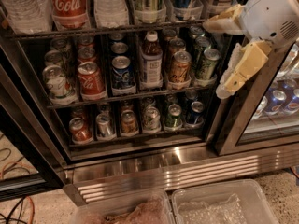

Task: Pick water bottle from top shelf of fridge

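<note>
The gripper (pixel 215 59), fingers spread, hangs beside the top shelf (pixel 117 30), seemingly well apart from the water bottle (pixel 22 8).

pincer (pixel 215 59) top-rt | wrist housing (pixel 271 13) white, rounded, small dotted grille | fingers (pixel 245 66) cream-yellow, blocky

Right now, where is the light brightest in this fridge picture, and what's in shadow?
Camera view: glare streaks the ribbed stainless-steel base panel; the lower can shelf is dim; the cream-coloured open claw, upper right, is brightly lit.

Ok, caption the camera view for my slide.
Gripper, jaws open, hangs at the right edge of the fridge, far from the water bottle left on the top shelf.
</note>
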Robot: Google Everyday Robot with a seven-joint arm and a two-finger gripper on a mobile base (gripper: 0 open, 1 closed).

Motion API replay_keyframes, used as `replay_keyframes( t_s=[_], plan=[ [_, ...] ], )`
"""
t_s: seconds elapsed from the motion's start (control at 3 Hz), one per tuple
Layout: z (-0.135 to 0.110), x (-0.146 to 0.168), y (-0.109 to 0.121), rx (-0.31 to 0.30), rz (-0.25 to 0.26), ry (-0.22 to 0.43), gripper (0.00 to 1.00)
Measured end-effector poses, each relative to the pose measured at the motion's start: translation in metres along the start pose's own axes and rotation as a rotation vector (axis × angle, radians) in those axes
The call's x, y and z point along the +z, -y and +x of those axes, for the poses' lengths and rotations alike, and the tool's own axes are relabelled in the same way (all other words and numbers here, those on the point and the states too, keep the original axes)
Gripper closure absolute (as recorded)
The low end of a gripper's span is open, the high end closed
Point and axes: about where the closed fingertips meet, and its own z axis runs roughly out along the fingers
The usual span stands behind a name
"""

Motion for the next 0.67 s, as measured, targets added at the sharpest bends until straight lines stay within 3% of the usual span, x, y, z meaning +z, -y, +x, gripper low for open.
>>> replay_keyframes(
  t_s=[0.33,0.67],
  plan=[
    [-0.005,0.013,0.006,0.025,0.037,0.066,0.0],
    [-0.016,0.019,0.01,0.03,0.078,0.204,0.0]
  ],
)
